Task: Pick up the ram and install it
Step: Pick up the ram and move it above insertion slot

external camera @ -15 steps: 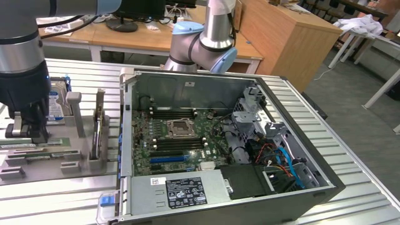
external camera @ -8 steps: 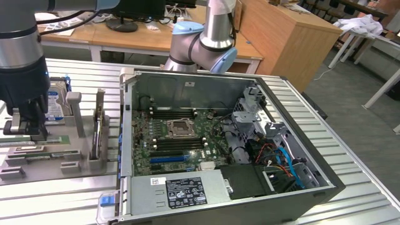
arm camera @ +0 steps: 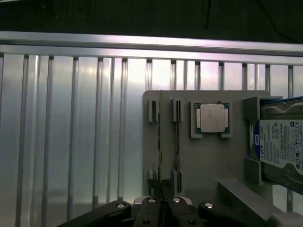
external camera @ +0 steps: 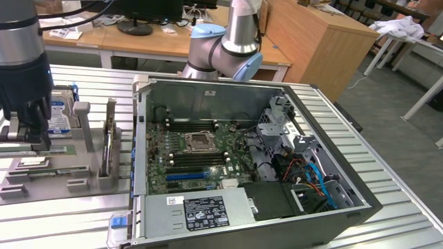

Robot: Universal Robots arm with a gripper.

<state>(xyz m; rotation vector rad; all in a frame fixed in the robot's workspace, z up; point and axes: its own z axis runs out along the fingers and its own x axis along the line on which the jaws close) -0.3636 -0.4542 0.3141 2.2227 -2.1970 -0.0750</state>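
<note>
The ram point(arm camera: 161, 142) is a thin green stick held on edge in my gripper above the grey parts tray point(arm camera: 203, 161). My gripper point(arm camera: 162, 210) sits right over its near end, with the fingers drawn together on the stick's edge. In the exterior view the dark gripper point(external camera: 28, 141) hangs low over the tray point(external camera: 62, 179) at that view's left, and the green ram point(external camera: 50, 150) is held just beneath it. The open computer case point(external camera: 249, 155) stands to the exterior view's right, its black memory slots point(external camera: 190, 126) beside the processor socket point(external camera: 201, 141).
A second thin stick point(arm camera: 177, 142) stands in a slot of the tray. A processor chip point(arm camera: 211, 118) and a blue-labelled hard drive point(arm camera: 281, 146) also rest on the tray. A taller expansion card point(external camera: 109, 140) stands on edge between the tray and the case. Ribbed metal table point(arm camera: 71, 132) surrounds the tray.
</note>
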